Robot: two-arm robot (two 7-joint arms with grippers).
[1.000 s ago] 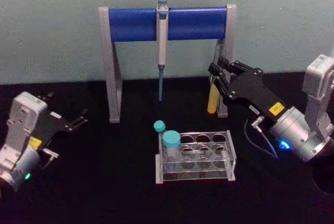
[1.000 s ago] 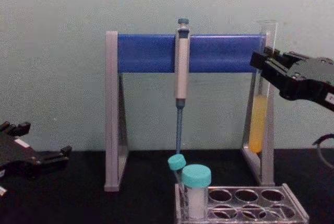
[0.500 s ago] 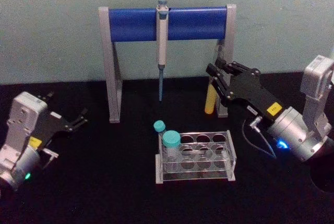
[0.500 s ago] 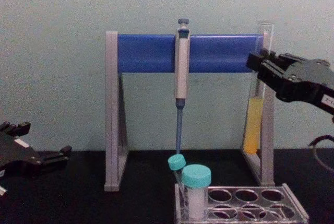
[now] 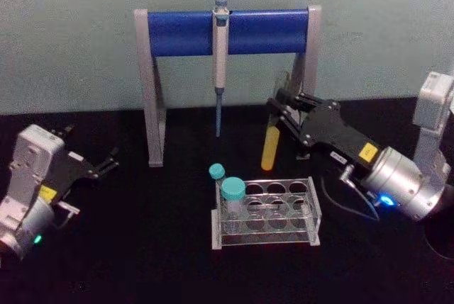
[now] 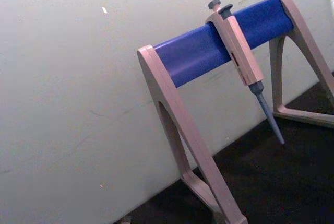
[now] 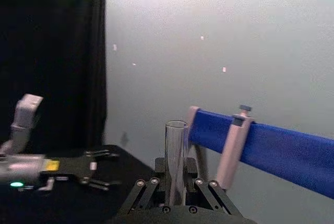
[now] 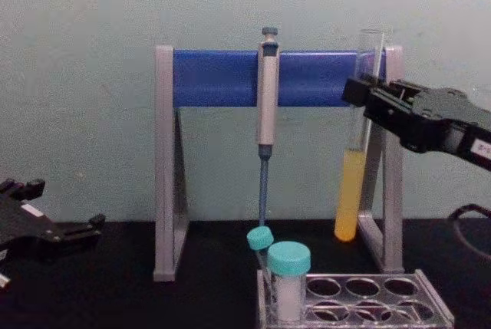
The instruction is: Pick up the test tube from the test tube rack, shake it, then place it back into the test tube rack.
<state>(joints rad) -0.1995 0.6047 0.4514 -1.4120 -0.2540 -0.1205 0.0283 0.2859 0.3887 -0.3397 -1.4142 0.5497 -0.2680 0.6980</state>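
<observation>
The test tube is a long clear glass tube with yellow-orange liquid in its lower part. It hangs nearly upright in the air, above and behind the test tube rack. My right gripper is shut on the tube's upper part. The rack is a low clear plastic block with round holes on the black table. My left gripper is parked open at the far left, low over the table.
A grey-and-blue pipette stand with a hanging pipette stands behind the rack. A short teal-capped white tube and a thin teal-capped tube sit at the rack's left end.
My right gripper has carried the test tube leftward, away from the stand's right leg and toward the rack. The left arm has not moved.
</observation>
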